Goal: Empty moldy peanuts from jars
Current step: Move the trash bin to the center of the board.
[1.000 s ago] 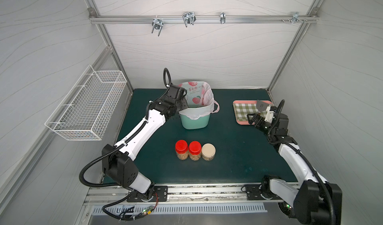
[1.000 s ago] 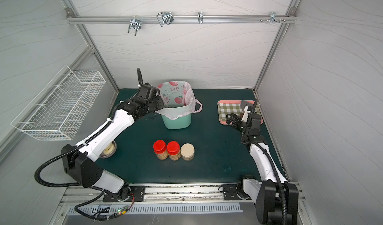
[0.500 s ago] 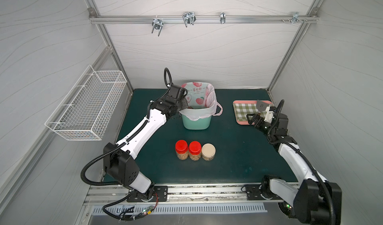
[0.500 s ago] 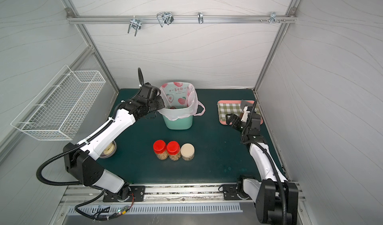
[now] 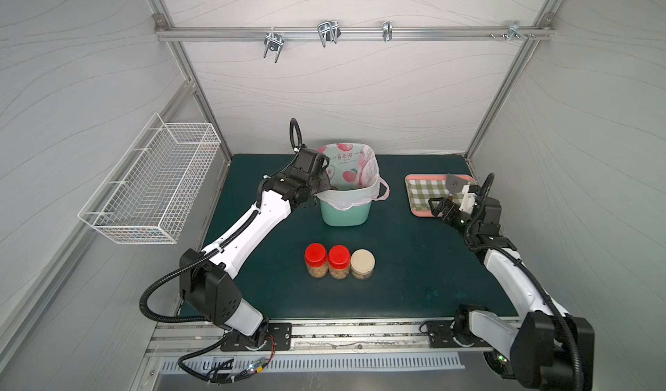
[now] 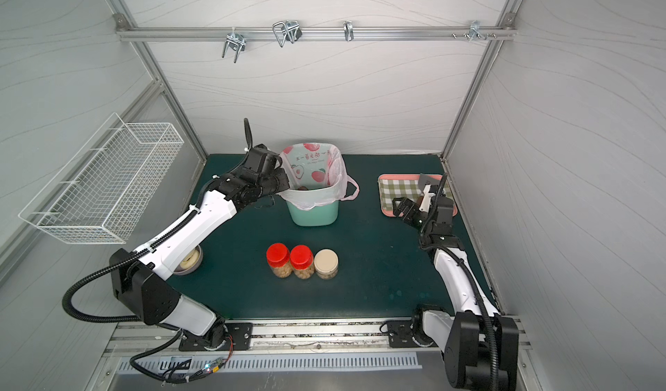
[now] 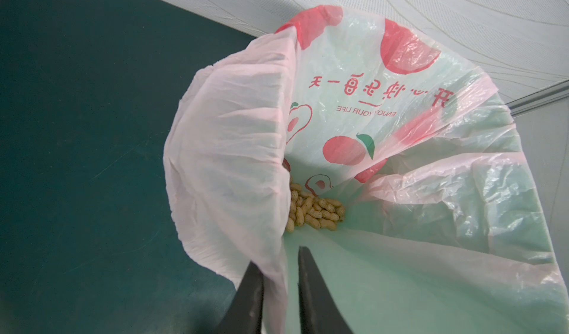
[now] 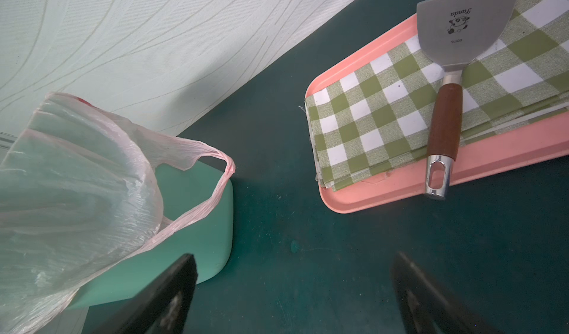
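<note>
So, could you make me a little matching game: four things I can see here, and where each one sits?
Things:
1 spatula
2 loose peanuts
3 beige-lidded jar
4 wire basket

Places:
A hung on the side wall
B on the checked cloth in the pink tray
C end of the row, next to a red-lidded jar
D at the bottom of the bagged bin

Pairs: 1-B, 2-D, 3-C, 4-A

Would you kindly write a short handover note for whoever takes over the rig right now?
Left gripper: jaws nearly closed across the bag rim at the bin; firm grip unclear.
Right gripper: open, empty, near the tray.
Jars: three in a row, lids on, peanuts inside.
Done: some peanuts lie in the bag.
Left: uncap and empty all three.
</note>
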Motion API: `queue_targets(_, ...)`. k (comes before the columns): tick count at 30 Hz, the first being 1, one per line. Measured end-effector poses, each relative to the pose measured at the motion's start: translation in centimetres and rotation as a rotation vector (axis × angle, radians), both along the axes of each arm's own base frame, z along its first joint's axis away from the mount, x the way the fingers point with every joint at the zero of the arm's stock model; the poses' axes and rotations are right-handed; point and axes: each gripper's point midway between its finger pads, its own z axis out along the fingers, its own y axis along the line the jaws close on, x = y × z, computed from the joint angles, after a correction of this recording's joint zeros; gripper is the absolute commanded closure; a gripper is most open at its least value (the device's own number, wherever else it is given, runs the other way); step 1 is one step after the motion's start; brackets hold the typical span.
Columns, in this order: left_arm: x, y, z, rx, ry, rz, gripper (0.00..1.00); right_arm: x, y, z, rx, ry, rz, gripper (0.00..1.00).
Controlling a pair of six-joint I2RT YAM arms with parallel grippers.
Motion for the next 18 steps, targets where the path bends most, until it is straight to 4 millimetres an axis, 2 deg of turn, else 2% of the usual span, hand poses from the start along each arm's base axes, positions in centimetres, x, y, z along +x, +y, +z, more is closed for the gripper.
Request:
queue_targets(7,0.3,-0.6,0.1,-0.01,-0.009,-0.024,0.88,0.0,0.0,0.0,0.0,0.0,0.0,0.01)
queue_targets(10,0.5,-0.9,0.2,-0.016,-0.016,-0.038,0.87,0.0,0.0,0.0,0.0,0.0,0.0,0.01)
queue_targets(14,0.4,-1.3,0.1,-0.022,-0.012,-0.059,0.74,0.0,0.0,0.0,0.0,0.0,0.0,0.01)
queue_targets(18,0.3,-1.5,0.1,-0.027,-0.007,-0.062,0.71,0.0,0.0,0.0,0.0,0.0,0.001,0.01)
